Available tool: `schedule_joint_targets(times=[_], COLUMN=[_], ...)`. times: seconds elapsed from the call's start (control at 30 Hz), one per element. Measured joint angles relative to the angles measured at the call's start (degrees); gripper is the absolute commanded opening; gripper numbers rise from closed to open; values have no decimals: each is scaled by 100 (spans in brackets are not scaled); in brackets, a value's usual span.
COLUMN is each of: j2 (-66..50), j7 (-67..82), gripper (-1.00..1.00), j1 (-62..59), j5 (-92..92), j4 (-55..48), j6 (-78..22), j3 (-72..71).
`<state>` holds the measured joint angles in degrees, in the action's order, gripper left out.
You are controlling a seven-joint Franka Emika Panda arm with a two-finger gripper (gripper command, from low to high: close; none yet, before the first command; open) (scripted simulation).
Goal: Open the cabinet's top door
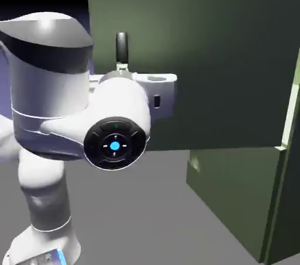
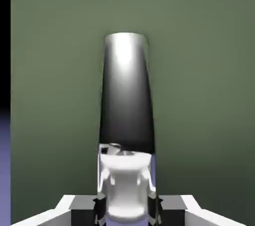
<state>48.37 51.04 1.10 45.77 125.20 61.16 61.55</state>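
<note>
Olive-green cabinet (image 1: 234,211): one; top door (image 1: 222,53) standing swung open, one black handle (image 1: 121,47) at 9 o'clock on it. Tool (image 1: 122,68): one, clamping together on handle.

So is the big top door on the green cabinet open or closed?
Open. The top door stands swung out from the cabinet, its pale edge showing at the hinge side. The fingers are closed on its black handle.
</note>
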Motion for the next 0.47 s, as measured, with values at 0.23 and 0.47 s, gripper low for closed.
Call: schedule_joint_targets(times=[0.23,0.47], j2=[-166,53], j7=[-67,-371], gripper=[-100,-100], j1=[1454,2904], j5=[-319,-563], j4=[-1176,-2347], j6=[-775,-1409], j3=[1122,2034])
